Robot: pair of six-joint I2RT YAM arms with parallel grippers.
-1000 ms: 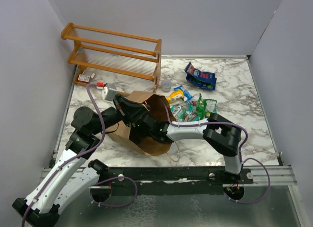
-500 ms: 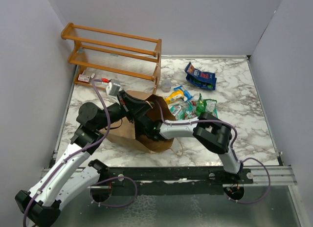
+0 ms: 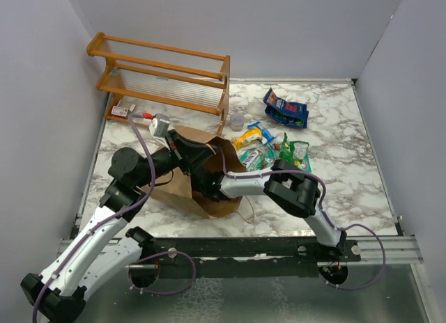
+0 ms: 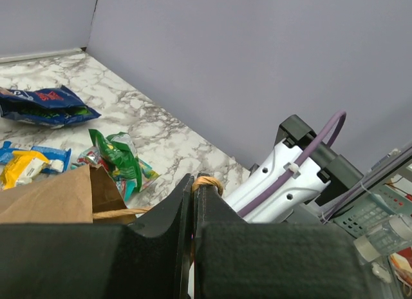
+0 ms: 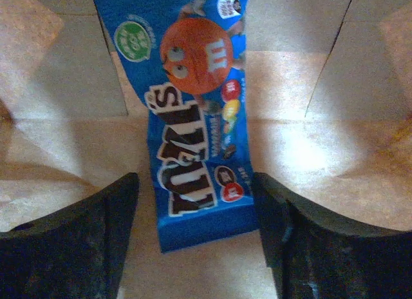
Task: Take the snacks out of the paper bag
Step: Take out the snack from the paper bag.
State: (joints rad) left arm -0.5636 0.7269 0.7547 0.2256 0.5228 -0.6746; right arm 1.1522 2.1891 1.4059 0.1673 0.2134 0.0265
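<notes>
- The paper bag [image 3: 174, 189] is lying on its side on the marble counter [image 3: 348, 170], left of centre, with its mouth facing right.
- Loose snacks [image 3: 268, 154] are sitting in a heap just right of the mouth, and more blue packets [image 3: 284, 108] are lying apart at the far right.
- The overhead view is showing both arms meeting at the bag, but neither grip can be read there. The right arm [image 3: 293, 187] is disappearing into the mouth.
- The left wrist camera is showing the left gripper [image 4: 194, 183] pinched tight on the bag's twisted handle [image 4: 207, 182].
- Only the right wrist camera is looking inside the bag. A blue M&M's packet [image 5: 196, 118] is lying flat on the paper there. The right gripper [image 5: 195, 189] is holding its fingers [image 5: 71, 247] spread either side of the packet's near end, not clamping it.
- The orange rack [image 3: 164, 76] is standing at the far left.
</notes>
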